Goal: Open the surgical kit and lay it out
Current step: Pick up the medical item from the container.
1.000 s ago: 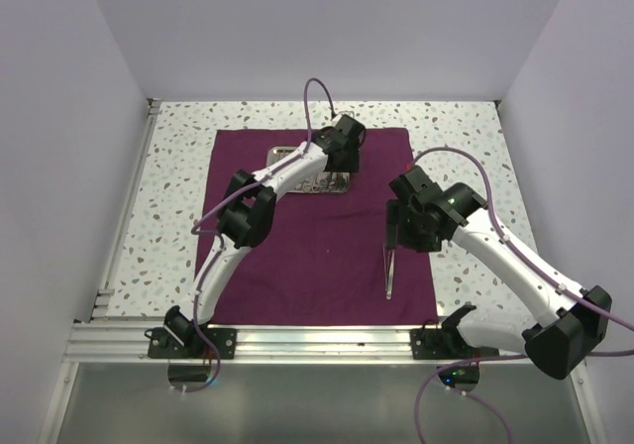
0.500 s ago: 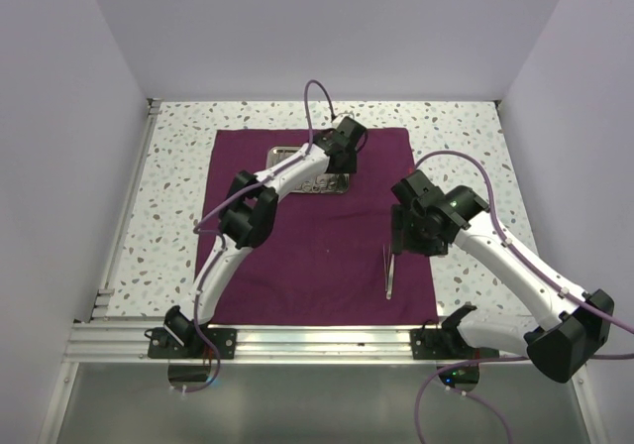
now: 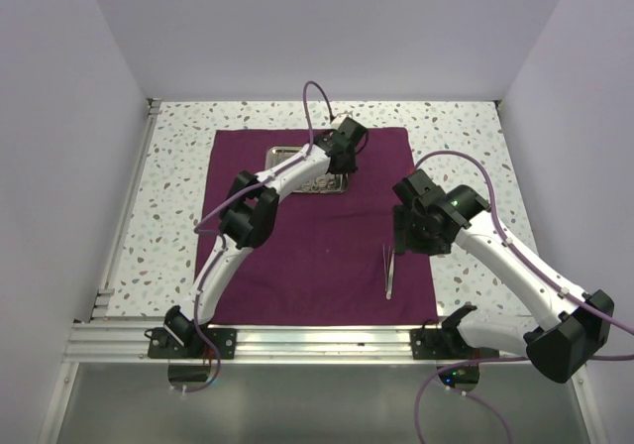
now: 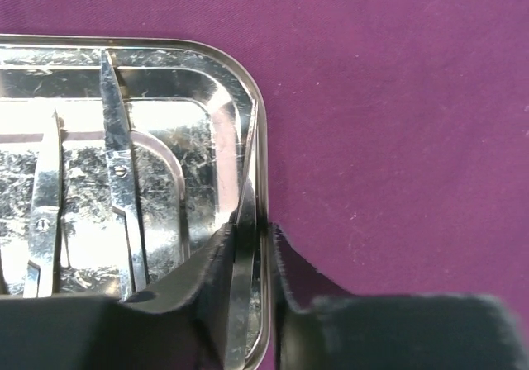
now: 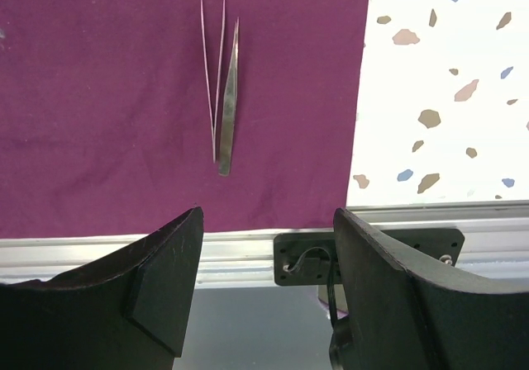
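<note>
Steel tray (image 3: 285, 154) of the kit sits at the far middle of the purple cloth (image 3: 317, 266) on the desk (image 3: 178, 166), with scissors (image 4: 122, 180) inside. Its right rim, with a slim instrument (image 4: 245, 213) leaning along it, runs straight away between the fingers of the left gripper (image 4: 250, 250). They flank it closely, but I cannot tell whether they pinch it. The right gripper (image 5: 269, 217) hangs spread and empty, and the tweezers (image 5: 225, 130) lie lengthwise just ahead of it.

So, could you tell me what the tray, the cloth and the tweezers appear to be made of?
tray: likely polished steel, mirror-bright with fine scratches. cloth: seemingly fabric, matte purple, faint lint specks. tweezers: apparently the same bright metal, thin and reflective.
</note>
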